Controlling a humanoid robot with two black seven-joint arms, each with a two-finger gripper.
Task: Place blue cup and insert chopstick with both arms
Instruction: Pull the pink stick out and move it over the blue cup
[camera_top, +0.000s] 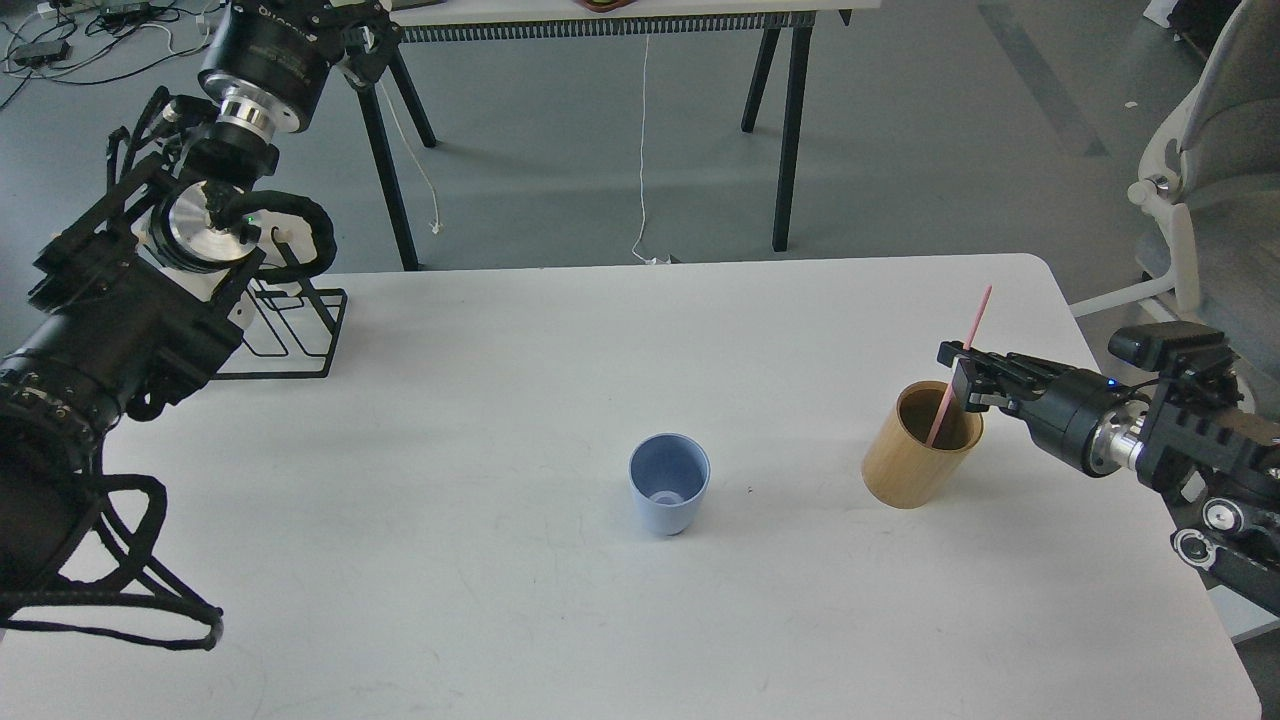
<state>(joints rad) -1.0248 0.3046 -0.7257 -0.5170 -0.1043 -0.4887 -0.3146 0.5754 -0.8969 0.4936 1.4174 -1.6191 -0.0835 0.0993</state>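
The blue cup (669, 484) stands upright and alone on the white tabletop (500, 400), well to the left of the tan bamboo holder (921, 445). A pink chopstick (958, 366) leans in that holder, its lower end inside and its top slanting up to the right, and the right gripper (962, 378), just above the holder's far rim, has its fingers closed on the stick. The left gripper (365, 35) is raised far up and to the left of the cup, above the black wire rack (290, 335), and whether its fingers are open I cannot tell.
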